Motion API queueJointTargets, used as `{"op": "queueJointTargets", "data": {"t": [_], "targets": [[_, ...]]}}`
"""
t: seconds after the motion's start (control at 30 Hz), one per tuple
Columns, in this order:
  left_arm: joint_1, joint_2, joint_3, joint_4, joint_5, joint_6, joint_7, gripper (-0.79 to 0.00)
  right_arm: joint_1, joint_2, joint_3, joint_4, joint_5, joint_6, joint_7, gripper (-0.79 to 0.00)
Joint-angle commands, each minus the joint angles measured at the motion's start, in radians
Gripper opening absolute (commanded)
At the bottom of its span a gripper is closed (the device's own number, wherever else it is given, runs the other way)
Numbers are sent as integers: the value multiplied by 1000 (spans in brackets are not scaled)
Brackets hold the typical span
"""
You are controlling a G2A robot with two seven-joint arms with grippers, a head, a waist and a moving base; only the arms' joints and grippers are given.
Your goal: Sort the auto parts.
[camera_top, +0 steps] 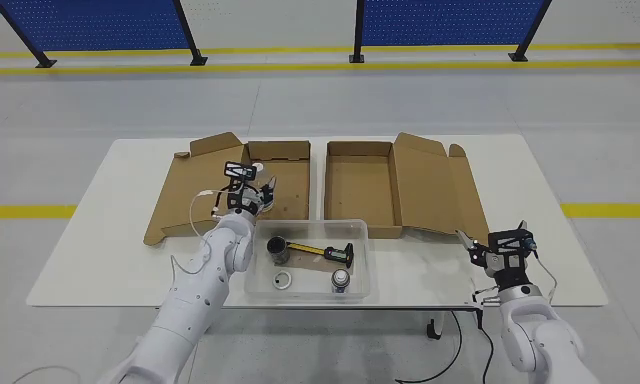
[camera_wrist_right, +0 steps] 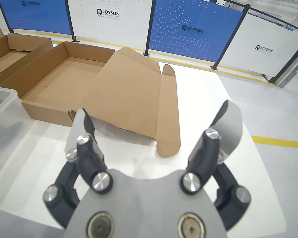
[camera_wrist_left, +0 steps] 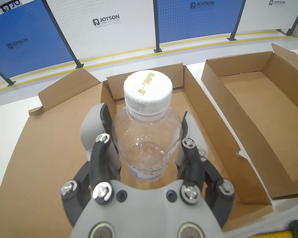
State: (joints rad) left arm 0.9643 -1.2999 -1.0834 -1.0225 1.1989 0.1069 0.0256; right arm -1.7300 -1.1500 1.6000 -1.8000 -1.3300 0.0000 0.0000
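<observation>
Bright even overhead light, soft faint shadows, wrist views bowed at edges

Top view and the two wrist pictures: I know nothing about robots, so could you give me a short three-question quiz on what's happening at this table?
1. True or false: the right arm's fingers are shut on a part.
2. What do the left arm's fingers hold? A) a hammer B) a clear bottle with a white cap C) a cup
3. How many open cardboard boxes lie on the table?

Key: 1 false, they are open and empty. 2 B. 3 two.
</observation>
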Motion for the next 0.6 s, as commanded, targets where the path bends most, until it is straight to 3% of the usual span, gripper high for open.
{"op": "queueJointTargets", "data": {"t": [0.0,0.33,0.57], "targets": [[0,-1,-3,1,4,-5,2,0,0,0,0,0,0,0,0,0],[33,9,-40,-47,53,-44,18,0,0,0,0,0,0,0,0,0],[116,36,-120,-206,91,-101,0,0,0,0,0,0,0,0,0,0]]}}
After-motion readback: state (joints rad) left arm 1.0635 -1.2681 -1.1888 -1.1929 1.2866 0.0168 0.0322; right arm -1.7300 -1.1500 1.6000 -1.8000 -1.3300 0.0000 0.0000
